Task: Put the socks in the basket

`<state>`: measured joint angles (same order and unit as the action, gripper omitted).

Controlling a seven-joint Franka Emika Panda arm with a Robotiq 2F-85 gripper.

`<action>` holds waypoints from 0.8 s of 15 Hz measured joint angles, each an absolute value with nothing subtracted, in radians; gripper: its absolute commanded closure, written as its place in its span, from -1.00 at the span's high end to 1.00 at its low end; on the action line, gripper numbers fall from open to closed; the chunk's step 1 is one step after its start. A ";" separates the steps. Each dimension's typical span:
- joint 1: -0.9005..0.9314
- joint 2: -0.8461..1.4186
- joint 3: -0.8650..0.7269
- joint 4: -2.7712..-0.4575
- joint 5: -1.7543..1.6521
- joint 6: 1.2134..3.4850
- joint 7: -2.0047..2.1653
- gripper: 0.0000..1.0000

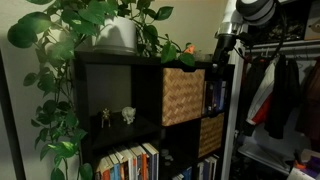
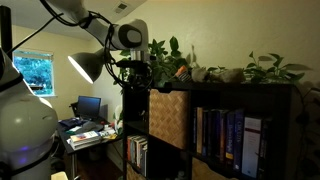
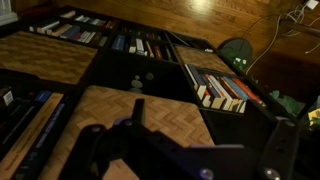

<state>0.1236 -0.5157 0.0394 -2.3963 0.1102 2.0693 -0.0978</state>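
Basket (image 1: 183, 96) in upper shelf (image 1: 120, 62) cubby | plant (image 1: 110, 25) on top | books (image 2: 225, 135) beside | pincer (image 2: 133, 72) near plant, spread

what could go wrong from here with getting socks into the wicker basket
1. The tan woven wicker basket sits pushed into a cubby of the black shelf unit, so its top looks mostly covered. A sock may not drop in unless the basket is pulled out.
2. The gripper hangs close to the leafy green plant on the shelf top and could snag its vines.
3. The pictures are dim and no socks show clearly.
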 measured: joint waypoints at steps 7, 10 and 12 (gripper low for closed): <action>0.112 -0.408 0.058 -2.392 -0.077 2.381 -0.101 1.00; 0.114 -0.383 0.062 -2.391 -0.149 2.467 -0.162 1.00; 0.118 -0.377 0.062 -2.391 -0.159 2.515 -0.228 1.00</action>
